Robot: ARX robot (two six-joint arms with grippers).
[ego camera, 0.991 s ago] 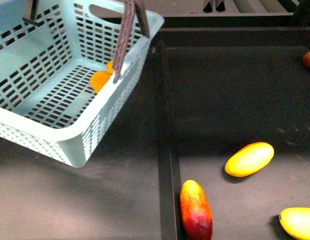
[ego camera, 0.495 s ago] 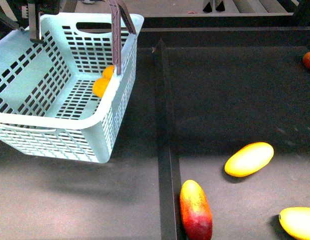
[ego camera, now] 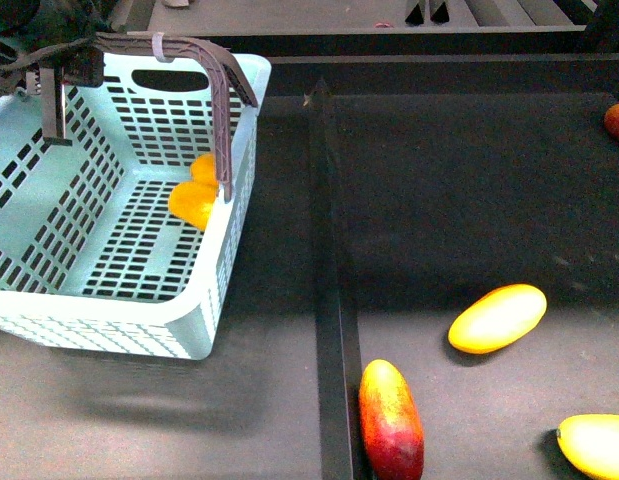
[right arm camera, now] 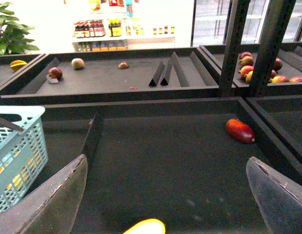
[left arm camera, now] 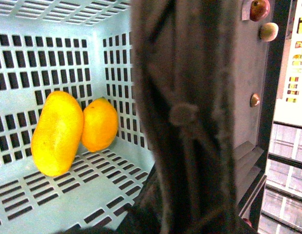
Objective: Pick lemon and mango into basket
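A mint-teal basket [ego camera: 49, 310] rests on the dark surface [ego camera: 189, 420], the left gripper's fingers [left arm camera: 190, 122] clamped on its brown handle [ego camera: 221, 110] to carry it, mango [left arm camera: 57, 132] and lemon [left arm camera: 99, 124] inside; the right gripper's fingers [right arm camera: 58, 200] hang spread and empty.

Right gripper [right arm camera: 168, 195]: two broad, dark grey fingers [right arm camera: 58, 200] with pale worn edges. Left gripper [left arm camera: 185, 117]: dark grey, ribbed, fuzzy-textured.
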